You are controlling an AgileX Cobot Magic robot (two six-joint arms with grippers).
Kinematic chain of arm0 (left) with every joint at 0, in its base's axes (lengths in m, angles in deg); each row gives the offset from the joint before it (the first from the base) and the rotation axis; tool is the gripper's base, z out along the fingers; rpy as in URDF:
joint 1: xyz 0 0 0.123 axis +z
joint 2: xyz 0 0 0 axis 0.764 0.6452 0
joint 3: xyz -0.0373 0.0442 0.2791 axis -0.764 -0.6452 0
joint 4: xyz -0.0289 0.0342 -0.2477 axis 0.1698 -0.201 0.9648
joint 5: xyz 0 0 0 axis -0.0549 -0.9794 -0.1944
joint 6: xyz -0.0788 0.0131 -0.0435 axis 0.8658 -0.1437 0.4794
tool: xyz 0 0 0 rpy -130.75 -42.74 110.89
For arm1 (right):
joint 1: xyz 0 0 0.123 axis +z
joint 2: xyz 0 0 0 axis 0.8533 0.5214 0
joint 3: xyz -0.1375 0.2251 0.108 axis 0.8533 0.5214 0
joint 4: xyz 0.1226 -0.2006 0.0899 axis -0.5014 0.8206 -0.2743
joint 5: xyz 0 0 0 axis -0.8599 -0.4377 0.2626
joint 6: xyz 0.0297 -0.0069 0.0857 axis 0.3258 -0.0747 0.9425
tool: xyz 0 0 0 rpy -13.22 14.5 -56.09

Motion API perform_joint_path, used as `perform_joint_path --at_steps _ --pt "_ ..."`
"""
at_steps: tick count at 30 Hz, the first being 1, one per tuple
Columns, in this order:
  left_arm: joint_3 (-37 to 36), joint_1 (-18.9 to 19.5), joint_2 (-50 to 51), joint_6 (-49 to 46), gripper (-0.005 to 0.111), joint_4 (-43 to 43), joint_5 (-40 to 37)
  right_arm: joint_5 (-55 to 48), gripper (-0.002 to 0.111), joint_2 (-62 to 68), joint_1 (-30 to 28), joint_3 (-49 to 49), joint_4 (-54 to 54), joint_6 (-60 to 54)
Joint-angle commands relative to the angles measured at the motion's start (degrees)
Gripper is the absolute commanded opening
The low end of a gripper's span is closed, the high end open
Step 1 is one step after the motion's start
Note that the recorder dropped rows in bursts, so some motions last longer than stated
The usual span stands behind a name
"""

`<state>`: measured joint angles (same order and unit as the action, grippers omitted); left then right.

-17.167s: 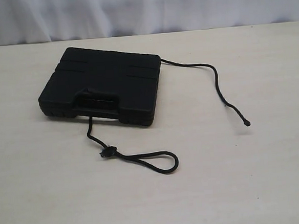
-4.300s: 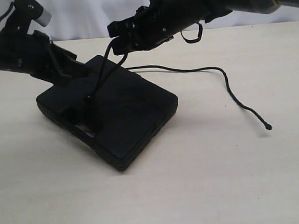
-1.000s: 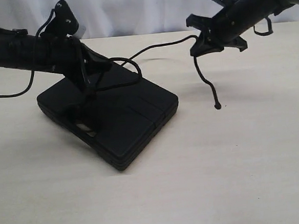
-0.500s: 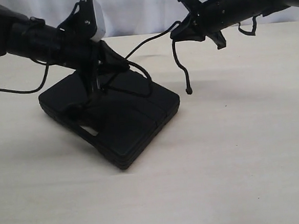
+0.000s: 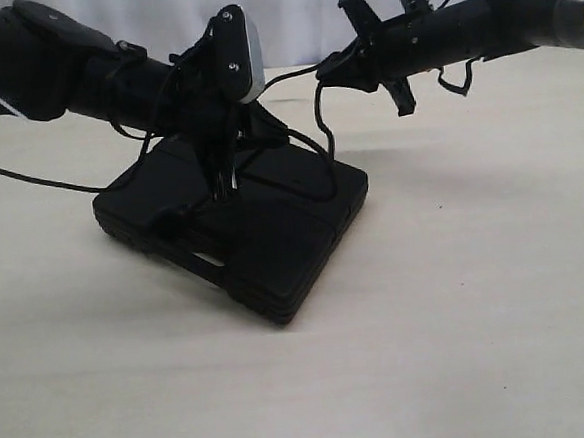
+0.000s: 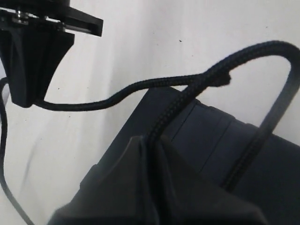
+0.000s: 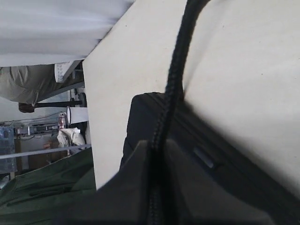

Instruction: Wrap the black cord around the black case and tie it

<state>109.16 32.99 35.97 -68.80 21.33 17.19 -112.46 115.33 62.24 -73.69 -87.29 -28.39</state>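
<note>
The black case (image 5: 274, 242) lies flat on the table, turned at an angle. My left gripper (image 5: 227, 181) hovers over its top, shut on the black cord (image 5: 302, 143). From the left fingertips the cord arcs out and drops onto the case (image 6: 206, 136). My right gripper (image 5: 335, 71) hangs above the case's far right corner, shut on the cord's other part. That part's free end dangles onto the case (image 7: 150, 110). The cord runs pinched between both sets of fingers (image 6: 152, 140) (image 7: 157, 145).
The pale wooden table (image 5: 478, 296) stretches in front and to the right of the case. A white curtain (image 5: 287, 9) closes off the back. A thick arm cable (image 5: 28, 177) trails over the table at the left.
Both grippers have drawn closer together, the left moving right and the right moving left. The case has shifted a little to the right. The cord's free end now hangs over the case.
</note>
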Motion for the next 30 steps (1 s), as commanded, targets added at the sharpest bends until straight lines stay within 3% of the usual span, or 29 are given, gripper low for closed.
perform_joint_path --at_steps 1,7,15,22,30 --pt "0.60 -0.57 -0.16 -1.82 0.000 1.07 1.39 0.31 0.004 0.06 2.29 -0.11 -2.62 -0.65" --pt "0.60 -0.57 -0.16 -1.82 0.000 1.07 3.44 -2.26 0.004 0.06 3.57 -0.11 -4.05 -0.68" --pt "0.60 -0.57 -0.16 -1.82 0.000 3.90 14.78 -11.45 0.004 0.06 3.57 -0.11 -4.05 -6.61" --pt "0.60 -0.57 -0.04 -1.82 0.000 3.90 17.02 -18.60 0.005 -0.05 3.57 -0.11 -3.50 -13.72" --pt "0.60 -0.57 0.49 -1.82 0.000 3.75 18.51 -18.61 0.005 -0.05 3.57 -0.11 0.25 -17.21"
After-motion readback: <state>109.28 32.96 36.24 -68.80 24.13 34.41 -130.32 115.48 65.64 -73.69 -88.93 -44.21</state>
